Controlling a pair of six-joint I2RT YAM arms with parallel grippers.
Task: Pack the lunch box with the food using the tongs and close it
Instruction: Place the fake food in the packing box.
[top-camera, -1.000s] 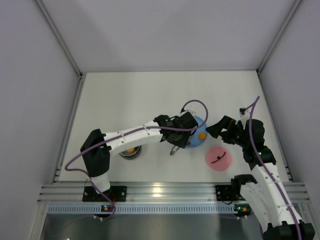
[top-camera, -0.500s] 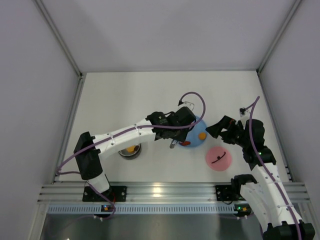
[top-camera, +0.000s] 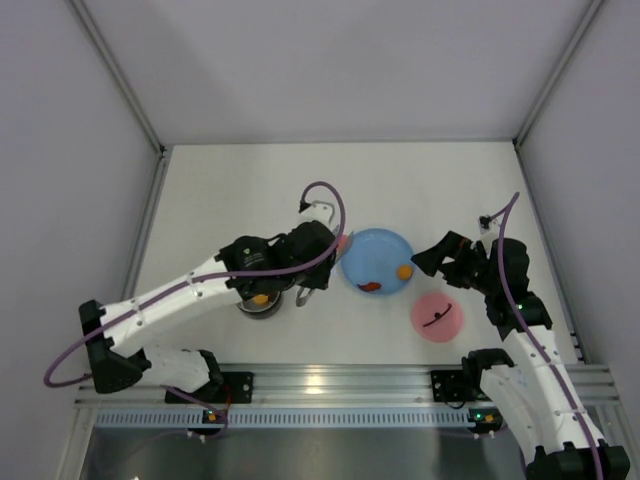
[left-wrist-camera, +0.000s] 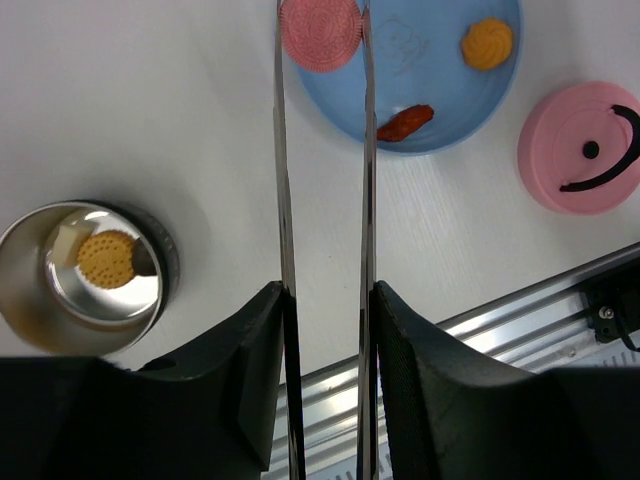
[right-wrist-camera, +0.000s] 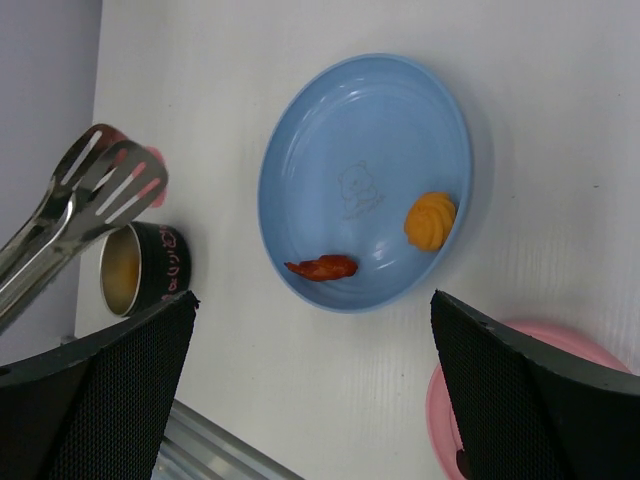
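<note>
My left gripper is shut on the silver tongs, one finger against each arm. The tong tips pinch a pink disc over the left rim of the blue plate; from above the disc hangs just left of the plate. The steel lunch box stands open lower left, holding an orange biscuit disc and a cream cube. An orange piece and a red-brown strip lie on the plate. My right gripper hovers open and empty just beyond the plate's right rim.
The pink lid with its black strap handle lies flat, near right of the plate. The lunch box sits partly under my left forearm. A metal rail runs along the table's near edge. Grey walls enclose the other sides.
My left arm has swung left and drawn back from over the plate, carrying the tongs with the pink disc toward the lunch box side. The right arm has stayed put.
</note>
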